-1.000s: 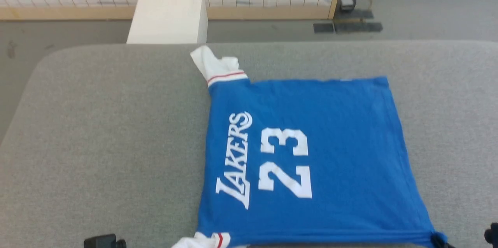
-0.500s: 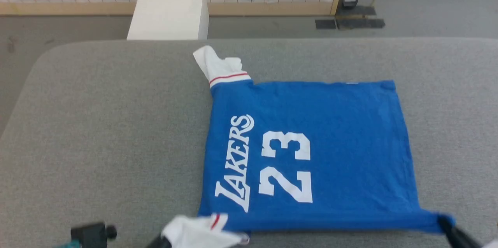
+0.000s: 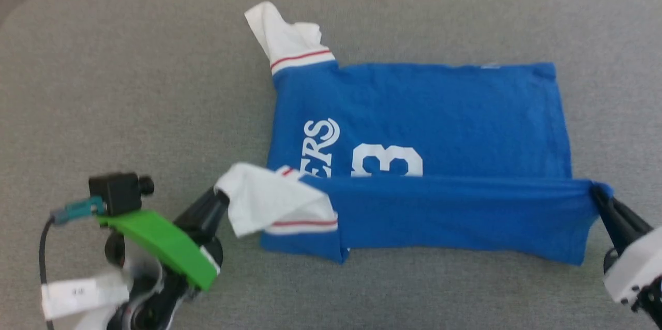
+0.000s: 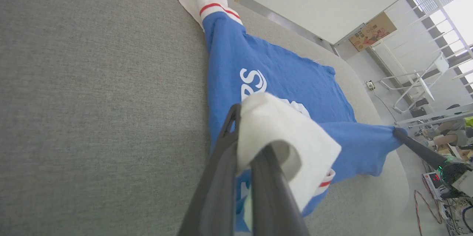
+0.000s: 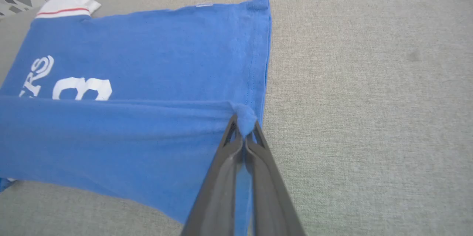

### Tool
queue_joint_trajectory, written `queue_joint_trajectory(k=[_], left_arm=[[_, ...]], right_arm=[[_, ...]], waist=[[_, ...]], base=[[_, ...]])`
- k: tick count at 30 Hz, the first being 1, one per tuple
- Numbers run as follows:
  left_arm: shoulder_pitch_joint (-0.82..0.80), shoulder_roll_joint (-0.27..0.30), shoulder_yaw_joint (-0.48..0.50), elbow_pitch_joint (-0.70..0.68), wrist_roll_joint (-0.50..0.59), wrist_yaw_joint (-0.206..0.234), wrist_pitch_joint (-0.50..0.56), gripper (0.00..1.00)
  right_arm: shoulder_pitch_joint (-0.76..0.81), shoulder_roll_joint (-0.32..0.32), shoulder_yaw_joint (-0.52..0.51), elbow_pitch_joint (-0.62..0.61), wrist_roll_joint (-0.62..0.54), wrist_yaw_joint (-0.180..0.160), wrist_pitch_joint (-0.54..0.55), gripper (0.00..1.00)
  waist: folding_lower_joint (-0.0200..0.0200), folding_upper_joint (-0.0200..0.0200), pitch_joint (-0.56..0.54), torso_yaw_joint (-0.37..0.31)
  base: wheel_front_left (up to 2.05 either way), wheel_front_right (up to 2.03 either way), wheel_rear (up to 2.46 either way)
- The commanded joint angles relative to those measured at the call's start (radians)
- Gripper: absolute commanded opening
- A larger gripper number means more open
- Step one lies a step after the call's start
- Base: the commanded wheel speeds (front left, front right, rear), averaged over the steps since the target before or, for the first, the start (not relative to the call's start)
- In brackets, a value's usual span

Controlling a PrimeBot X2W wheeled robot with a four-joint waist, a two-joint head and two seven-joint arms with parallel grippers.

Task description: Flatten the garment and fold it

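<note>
Left gripper (image 3: pixel 220 199): at the lower left of the head view, jaws closed on the white sleeve (image 3: pixel 269 206) at the garment's near corner.
Far sleeve (image 3: pixel 287 43): white with a red stripe, lying on the table.
Garment (image 3: pixel 429 107): blue, right of centre on the grey padded table (image 3: pixel 129 87). Its near edge is raised and stretched tight between the two grippers, and it covers part of the white lettering and number.
Right gripper (image 3: pixel 599 195): at the lower right, jaws closed on the other near corner, which is blue.

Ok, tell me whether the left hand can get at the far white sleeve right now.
Probably not yet: the left hand is shut on the near sleeve, holding that edge up. The far sleeve itself lies uncovered on the grey surface.
</note>
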Motion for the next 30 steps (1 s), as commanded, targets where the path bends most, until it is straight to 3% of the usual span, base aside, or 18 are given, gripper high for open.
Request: queue_joint_trajectory(k=[1,10,18,19,20,21,22,30], left_arm=[[-0.041,-0.009,0.006,0.028,0.006,-0.006,0.006,0.00],[-0.134,-0.077,-0.029,0.233,-0.007,-0.038,0.059,0.00],[-0.156,-0.114,-0.049,0.330,-0.022,-0.057,0.082,0.00],[-0.156,-0.117,-0.049,0.334,-0.024,-0.059,0.082,0.00],[-0.150,-0.122,-0.051,0.337,-0.035,-0.064,0.088,0.38],[-0.146,-0.123,-0.052,0.334,-0.038,-0.063,0.089,0.77],[-0.142,-0.122,-0.050,0.328,-0.038,-0.062,0.086,1.00],[-0.074,-0.096,-0.028,0.259,-0.034,-0.044,0.030,1.00]], right_arm=[[-0.036,-0.013,0.006,0.022,-0.006,-0.002,-0.013,0.00],[-0.163,-0.066,0.105,0.176,-0.004,-0.002,-0.009,0.00],[-0.209,-0.089,0.148,0.280,0.012,-0.002,-0.007,0.00],[-0.211,-0.089,0.149,0.287,0.016,-0.002,-0.009,0.05],[-0.214,-0.086,0.145,0.297,0.028,-0.002,-0.013,1.00],[-0.214,-0.084,0.140,0.295,0.031,-0.002,-0.016,1.00],[-0.210,-0.084,0.137,0.290,0.032,-0.002,-0.014,1.00],[-0.151,-0.080,0.096,0.199,0.041,-0.002,-0.009,1.00]], waist=[[0.0000,0.0000,0.071,0.003],[0.0000,0.0000,0.121,-0.004],[0.0000,0.0000,0.129,0.007],[0.0000,0.0000,0.128,0.009],[0.0000,0.0000,0.118,0.013],[0.0000,0.0000,0.112,0.015],[0.0000,0.0000,0.105,0.017],[0.0000,0.0000,0.017,0.026]], base=[[0.00,0.00,0.00],[0.00,0.00,0.00],[0.00,0.00,0.00],[0.00,0.00,0.00],[0.00,0.00,0.00],[0.00,0.00,0.00],[0.00,0.00,0.00],[0.00,0.00,0.00]])
